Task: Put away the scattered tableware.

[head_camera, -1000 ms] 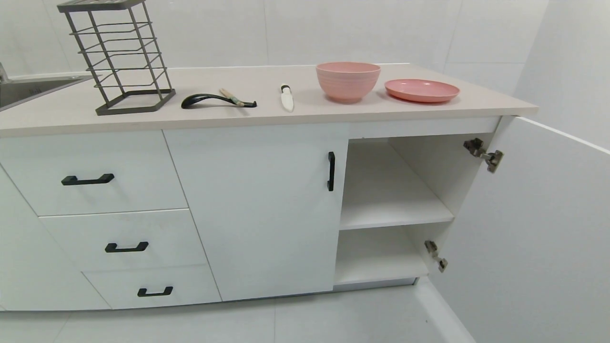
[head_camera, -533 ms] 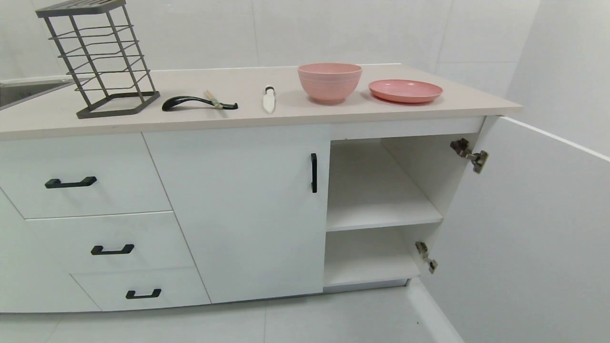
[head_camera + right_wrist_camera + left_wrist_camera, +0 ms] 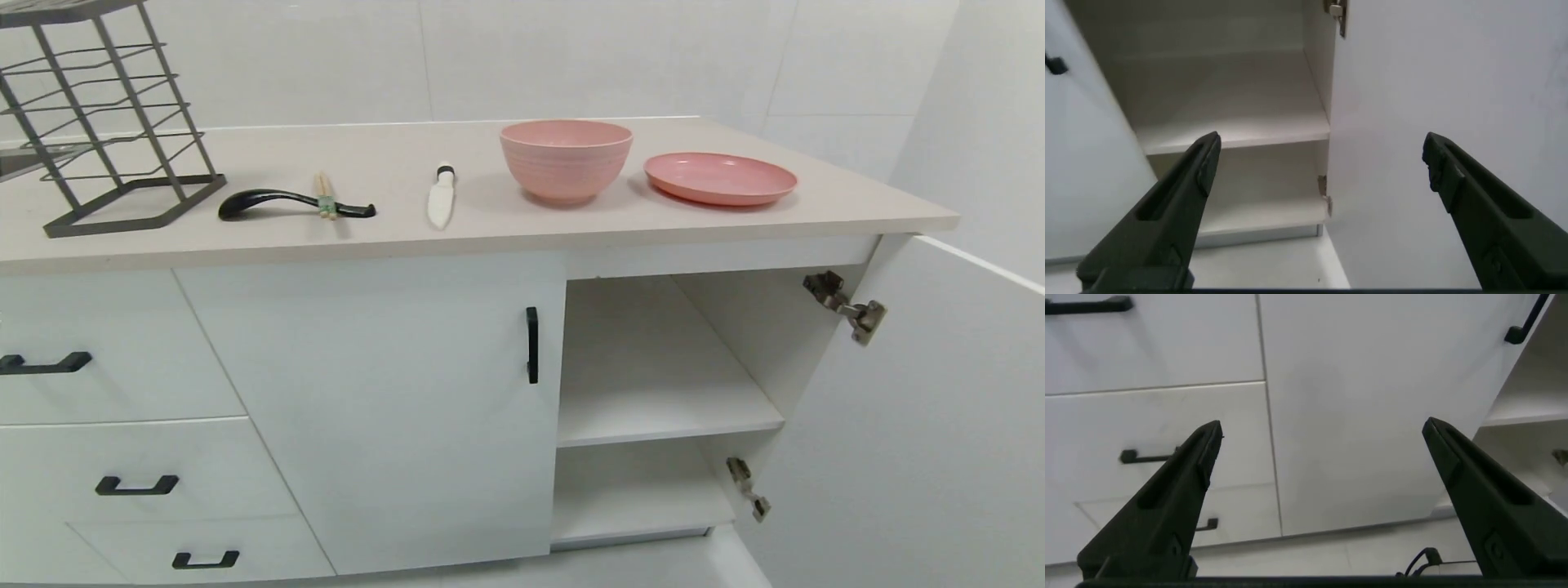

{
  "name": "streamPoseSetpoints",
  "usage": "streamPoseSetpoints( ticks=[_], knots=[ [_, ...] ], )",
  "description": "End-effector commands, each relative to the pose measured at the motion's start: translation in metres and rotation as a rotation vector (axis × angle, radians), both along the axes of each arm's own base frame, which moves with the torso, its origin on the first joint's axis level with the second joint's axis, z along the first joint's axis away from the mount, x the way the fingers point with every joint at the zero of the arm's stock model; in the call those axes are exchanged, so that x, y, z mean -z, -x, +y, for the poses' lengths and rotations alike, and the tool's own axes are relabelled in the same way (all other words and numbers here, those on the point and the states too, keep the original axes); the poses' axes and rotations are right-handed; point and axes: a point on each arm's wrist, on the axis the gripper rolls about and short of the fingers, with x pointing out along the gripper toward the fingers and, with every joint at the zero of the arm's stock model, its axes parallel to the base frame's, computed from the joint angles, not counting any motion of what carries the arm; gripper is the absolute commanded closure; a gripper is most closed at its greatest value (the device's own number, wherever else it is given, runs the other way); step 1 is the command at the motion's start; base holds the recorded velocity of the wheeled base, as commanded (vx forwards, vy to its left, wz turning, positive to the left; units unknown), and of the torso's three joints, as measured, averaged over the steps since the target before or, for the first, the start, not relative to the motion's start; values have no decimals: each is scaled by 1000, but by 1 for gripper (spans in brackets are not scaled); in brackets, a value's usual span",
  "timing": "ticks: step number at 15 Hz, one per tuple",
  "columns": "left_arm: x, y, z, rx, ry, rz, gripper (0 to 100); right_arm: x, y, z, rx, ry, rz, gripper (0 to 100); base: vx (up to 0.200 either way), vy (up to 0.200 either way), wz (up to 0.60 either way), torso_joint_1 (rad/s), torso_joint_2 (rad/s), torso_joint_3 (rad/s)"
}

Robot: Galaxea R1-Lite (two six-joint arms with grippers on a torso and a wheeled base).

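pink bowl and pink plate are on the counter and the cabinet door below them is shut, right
No, the cabinet door below them stands open, as the head view shows. The pink bowl and pink plate are on the counter.

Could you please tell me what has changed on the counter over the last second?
The head camera moved closer to the counter; nothing was grasped or released. The bowl, plate, knife, black spoon and chopsticks lie as before, and the cabinet door stays open.
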Motion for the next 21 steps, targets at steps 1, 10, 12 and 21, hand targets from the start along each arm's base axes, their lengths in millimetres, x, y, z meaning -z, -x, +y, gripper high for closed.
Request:
streamPoseSetpoints(
  ticks=[1,10,12,21],
  knots=[
    [0,0,0,0,0,0,0,0,0,0,0,1,2,0,0,-200,0,2,2,7],
    [0,0,0,0,1,0,0,0,0,0,1,-1,2,0,0,-22,0,1,0,0],
    [0,0,0,-1,1,0,0,0,0,0,1,-1,2,0,0,0,0,0,0,0],
    [0,0,0,-1,1,0,0,0,0,0,1,1,0,0,0,0,0,18,-56,-41]
  ],
)
